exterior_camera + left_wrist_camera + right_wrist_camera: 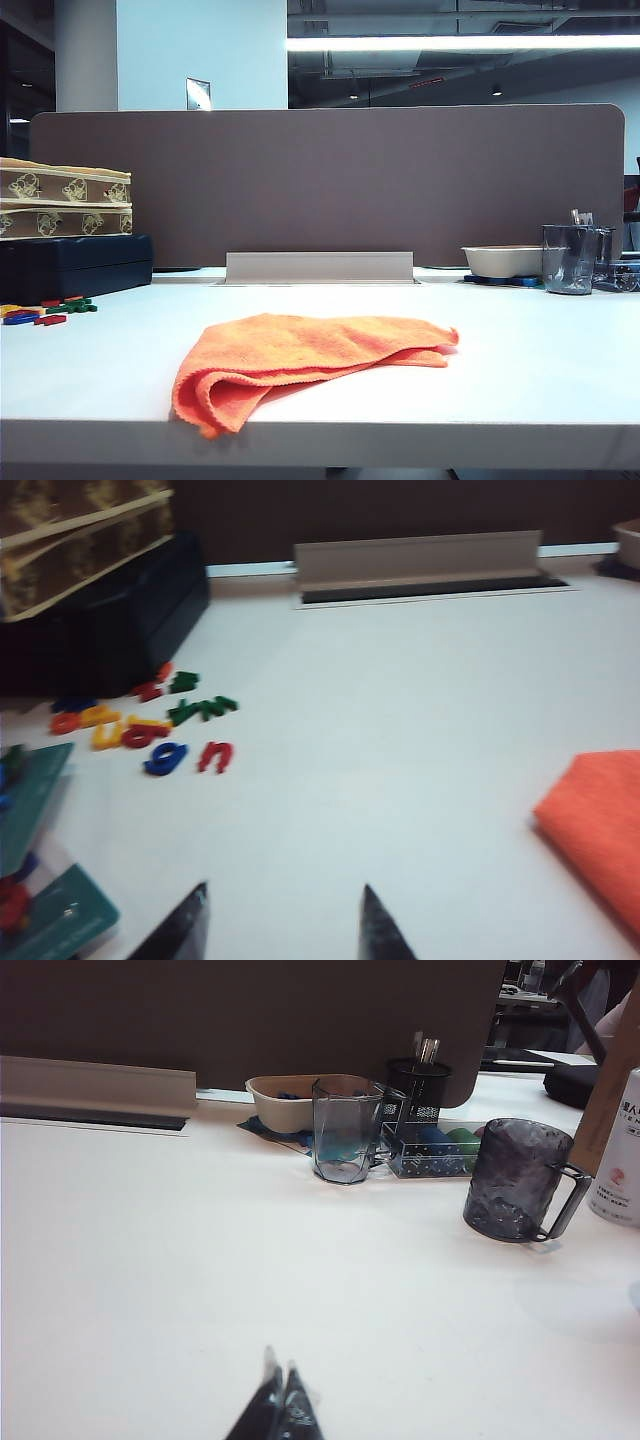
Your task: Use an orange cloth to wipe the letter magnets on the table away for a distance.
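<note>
- The orange cloth (300,360) lay loosely folded on the white table (540,350), at the 6 o'clock side of the exterior view, one fold hanging near the front edge.
- The letter magnets (160,725) (red, blue, yellow and green pieces) sat scattered toward 9 o'clock, just beside a dark box (75,265) carrying patterned boxes (62,198).
- The left gripper (282,925) stood with its fingertips apart, empty, above bare table between the magnets and the cloth.
- The right gripper (278,1408) had its tips pressed together, holding nothing, over bare table.
- A clear cup (345,1128) and a grey mug (518,1180) stood toward 3 o'clock, well apart from the cloth.
</note>
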{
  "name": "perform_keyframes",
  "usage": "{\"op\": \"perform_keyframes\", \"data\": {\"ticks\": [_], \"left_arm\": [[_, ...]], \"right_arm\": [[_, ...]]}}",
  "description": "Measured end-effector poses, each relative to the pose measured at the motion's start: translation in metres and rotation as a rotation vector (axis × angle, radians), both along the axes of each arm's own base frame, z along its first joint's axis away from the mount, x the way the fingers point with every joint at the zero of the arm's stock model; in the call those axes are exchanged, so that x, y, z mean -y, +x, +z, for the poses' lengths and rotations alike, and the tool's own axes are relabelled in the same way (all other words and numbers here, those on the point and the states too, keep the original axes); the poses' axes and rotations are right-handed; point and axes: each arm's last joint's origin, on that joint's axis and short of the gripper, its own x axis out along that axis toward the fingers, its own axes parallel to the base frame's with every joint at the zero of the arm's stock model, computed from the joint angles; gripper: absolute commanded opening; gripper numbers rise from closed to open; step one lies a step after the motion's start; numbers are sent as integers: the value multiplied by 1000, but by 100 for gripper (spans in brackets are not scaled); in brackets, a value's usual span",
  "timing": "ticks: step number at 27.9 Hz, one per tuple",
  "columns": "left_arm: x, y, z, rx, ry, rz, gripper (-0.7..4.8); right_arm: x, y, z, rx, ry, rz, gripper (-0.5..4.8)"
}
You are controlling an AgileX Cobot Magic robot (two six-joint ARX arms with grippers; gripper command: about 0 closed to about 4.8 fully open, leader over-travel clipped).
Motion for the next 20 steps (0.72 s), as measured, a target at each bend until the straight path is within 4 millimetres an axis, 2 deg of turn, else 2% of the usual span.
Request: {"op": "perform_keyframes", "data": {"ticks": [20], "left_arm": [[-29, 6, 0, 0, -61, 256, 177]], "right_arm": [[0, 0, 0, 0, 0, 0, -5]]}}
